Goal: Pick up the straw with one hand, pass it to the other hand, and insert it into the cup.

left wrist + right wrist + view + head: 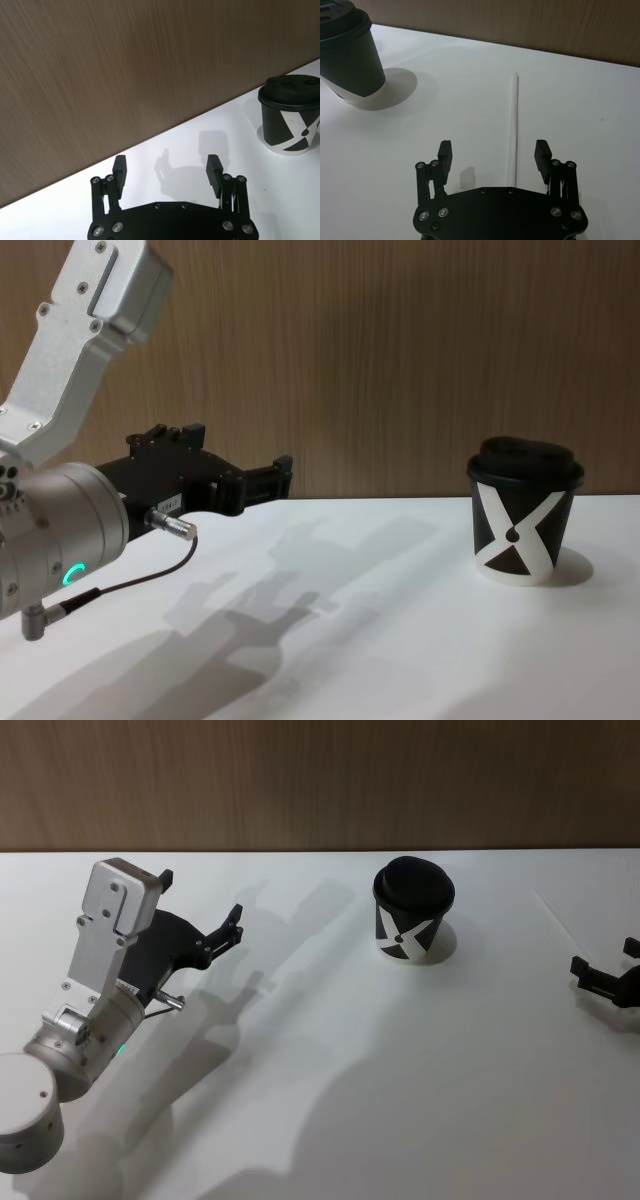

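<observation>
Bright, even light; the left claw point(201, 895) and black paper cup point(412, 910) cast soft grey shadows on the white tabletop point(330, 1060); focus sharp.

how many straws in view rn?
1. The straw lies flat on the table, just ahead of the open right claw, apart from the cup. The left claw is open and empty.

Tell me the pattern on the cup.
The cup is black with a bold white X; clearest in the chest view.

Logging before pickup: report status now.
Left gripper open, empty, at left. Right gripper open, aimed along straw. Straw flat on table, ungrasped. Cup upright, lidded; nothing blocking.
</observation>
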Robot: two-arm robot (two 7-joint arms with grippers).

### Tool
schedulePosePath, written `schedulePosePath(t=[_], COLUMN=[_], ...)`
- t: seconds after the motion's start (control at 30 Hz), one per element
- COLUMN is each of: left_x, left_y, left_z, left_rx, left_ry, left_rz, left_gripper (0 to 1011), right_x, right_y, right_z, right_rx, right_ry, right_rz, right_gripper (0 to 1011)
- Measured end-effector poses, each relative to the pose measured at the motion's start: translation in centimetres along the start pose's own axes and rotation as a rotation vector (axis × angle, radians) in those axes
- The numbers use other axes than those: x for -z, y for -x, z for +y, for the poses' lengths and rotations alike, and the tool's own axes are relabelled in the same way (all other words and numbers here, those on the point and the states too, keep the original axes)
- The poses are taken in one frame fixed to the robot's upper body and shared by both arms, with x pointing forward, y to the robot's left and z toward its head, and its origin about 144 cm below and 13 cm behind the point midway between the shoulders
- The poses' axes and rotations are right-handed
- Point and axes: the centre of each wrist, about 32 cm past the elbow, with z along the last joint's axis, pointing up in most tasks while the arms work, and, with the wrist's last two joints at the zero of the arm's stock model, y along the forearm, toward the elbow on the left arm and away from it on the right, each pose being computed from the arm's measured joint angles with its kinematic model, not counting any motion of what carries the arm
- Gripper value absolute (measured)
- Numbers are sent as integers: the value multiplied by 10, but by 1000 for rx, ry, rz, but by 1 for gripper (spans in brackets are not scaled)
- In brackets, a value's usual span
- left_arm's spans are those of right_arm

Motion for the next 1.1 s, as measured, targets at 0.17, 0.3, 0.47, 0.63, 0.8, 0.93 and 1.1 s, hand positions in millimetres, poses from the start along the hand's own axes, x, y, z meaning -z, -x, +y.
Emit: schedulePosePath(t=[0.17,0.3,0.47,0.63,0.8,0.93,1.1], left_x=[0,0,0,0,0,0,0], left_y=[0,0,0,0,0,0,0], left_z=[0,0,0,0,0,0,0], left_rx=[0,0,0,0,0,0,0], left_ry=[0,0,0,0,0,0,0], left_rz=[0,0,0,0,0,0,0], left_gripper=[1000,1000,1000,1000,1000,1000,1000], right_x=[3,4,5,6,7,7,7], right_y=[-1,-1,-1,-1,0,0,0], right_z=[1,2,3,4,5,6,7], right_rx=[2,3,5,5,5,4,5], right_ry=[7,10,14,17,21,22,26], right_rz=[6,11,16,22,27,30,33], right_gripper=[1001,1001,1001,1001,1001,1001,1001])
